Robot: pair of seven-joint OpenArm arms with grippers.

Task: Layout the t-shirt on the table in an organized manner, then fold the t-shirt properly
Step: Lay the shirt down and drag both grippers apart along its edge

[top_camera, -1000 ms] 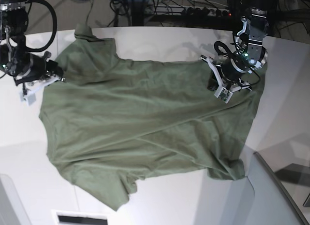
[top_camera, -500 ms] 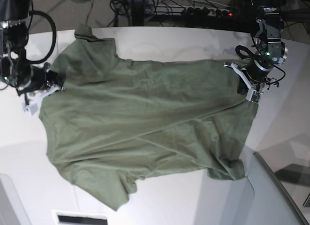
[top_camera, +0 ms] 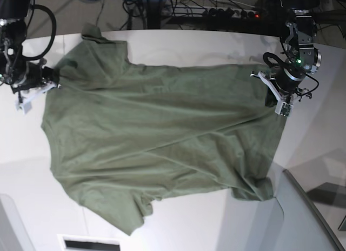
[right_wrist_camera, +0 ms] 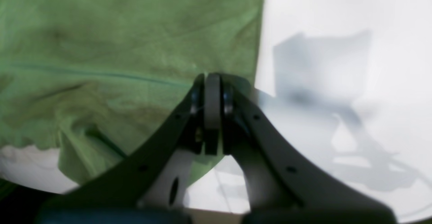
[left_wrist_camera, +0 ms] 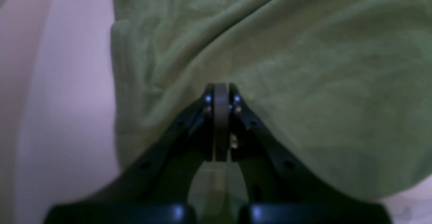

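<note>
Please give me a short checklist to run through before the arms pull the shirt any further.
1. Left gripper shut on shirt edge: ok.
2. Right gripper shut on the opposite edge: ok.
3. Shirt lying flat: not ok, creases near the left grip and a bunched corner toward the grey panel.
4. Shirt wholly on table: cannot tell; one sleeve reaches the far edge.
5. Collar position: cannot tell.

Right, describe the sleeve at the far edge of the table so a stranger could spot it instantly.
Start from the white table, about half covered by the spread olive-green t-shirt. Follow the shirt to its top-left corner in the base view, by the curved far edge. There a short sleeve juts toward the cables, unlike the other sleeve, which points at the near edge.
</note>
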